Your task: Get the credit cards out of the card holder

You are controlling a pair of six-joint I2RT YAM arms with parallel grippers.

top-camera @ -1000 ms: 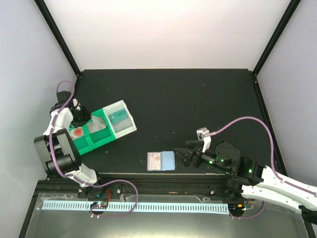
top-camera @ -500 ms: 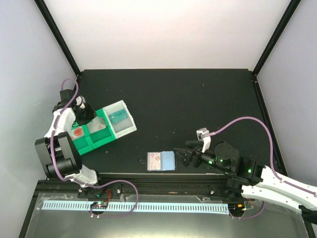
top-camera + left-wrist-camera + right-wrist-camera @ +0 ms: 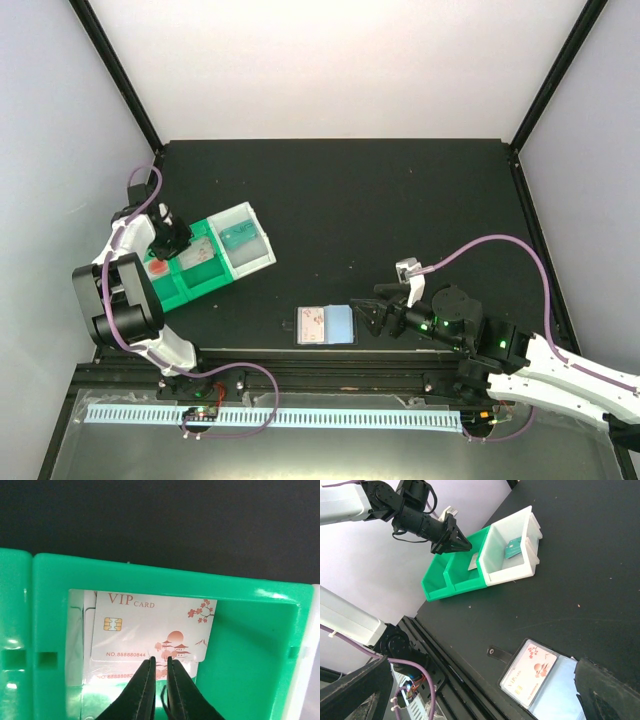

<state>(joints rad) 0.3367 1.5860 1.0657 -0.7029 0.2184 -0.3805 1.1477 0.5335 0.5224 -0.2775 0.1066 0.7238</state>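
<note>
The card holder (image 3: 327, 325) lies open near the table's front edge, a white VIP card (image 3: 530, 672) in its left pocket and a pale blue panel (image 3: 560, 700) on the right. My right gripper (image 3: 368, 318) stands wide open just right of the holder, nothing between its fingers (image 3: 607, 690). My left gripper (image 3: 160, 659) hovers over a green tray compartment (image 3: 250, 645) where another white VIP card (image 3: 150, 627) lies flat on a second card. Its jaws are almost together with nothing in them. A teal card (image 3: 238, 237) lies in the tray's clear bin.
The green-and-clear tray (image 3: 195, 275) sits at the left, with a red item (image 3: 157, 267) in one compartment. The holder's snap strap (image 3: 497, 652) sticks out to its left. Black frame posts and white walls border the dark table (image 3: 400, 220).
The left gripper has shifted a little over the green tray and its jaws have narrowed. The right arm and the card holder have not moved.
</note>
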